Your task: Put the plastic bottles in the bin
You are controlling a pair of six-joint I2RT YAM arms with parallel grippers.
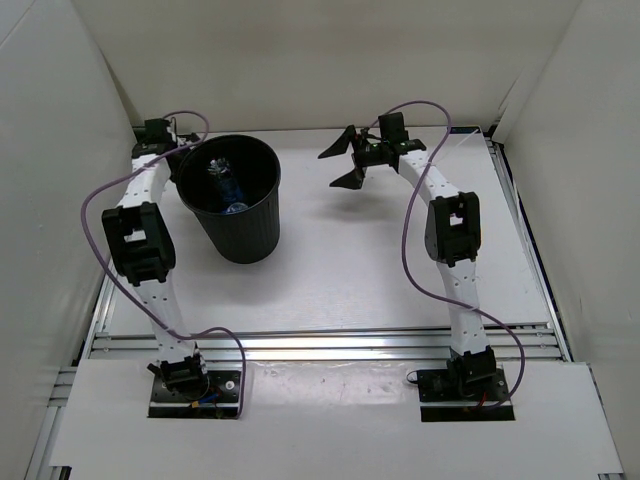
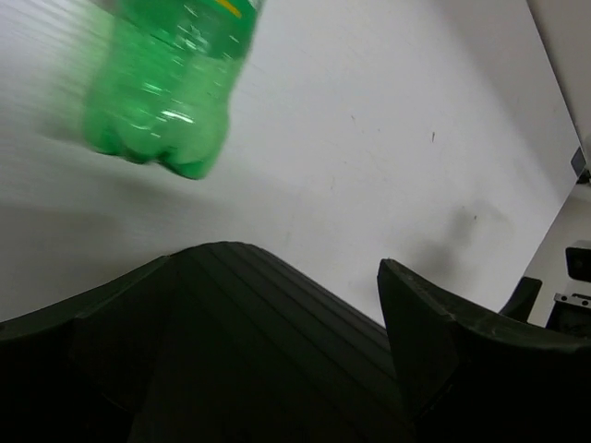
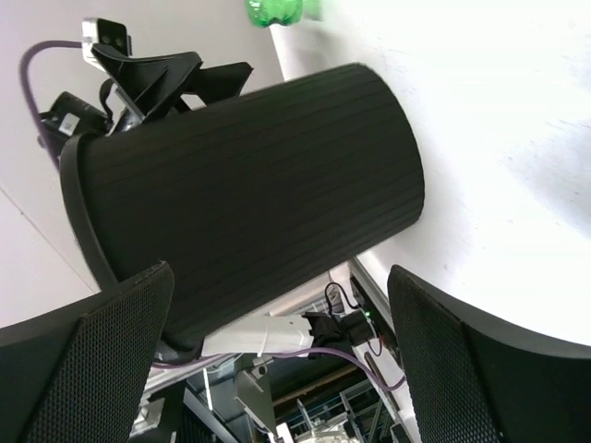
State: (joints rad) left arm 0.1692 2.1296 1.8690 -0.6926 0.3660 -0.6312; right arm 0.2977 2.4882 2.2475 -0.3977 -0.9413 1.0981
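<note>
Meanwhile, the left gripper (image 2: 309,277) and right gripper (image 1: 342,163) flank the bin (image 1: 245,235) with jaws spread wide and empty, a blue-labelled clear bottle (image 1: 222,180) apparently inside it, a green bottle (image 2: 166,83) on the table (image 1: 350,270) outside.

Overhead view looking down, wrist views low, close — right shares bin (image 3: 259,185)

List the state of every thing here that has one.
bin: upright on the table, open top.
clear bottle: inside the bin.
green bottle: outside the bin, not held; upright or lying, cannot tell.
left gripper: open, empty.
right gripper: open, empty.
</note>
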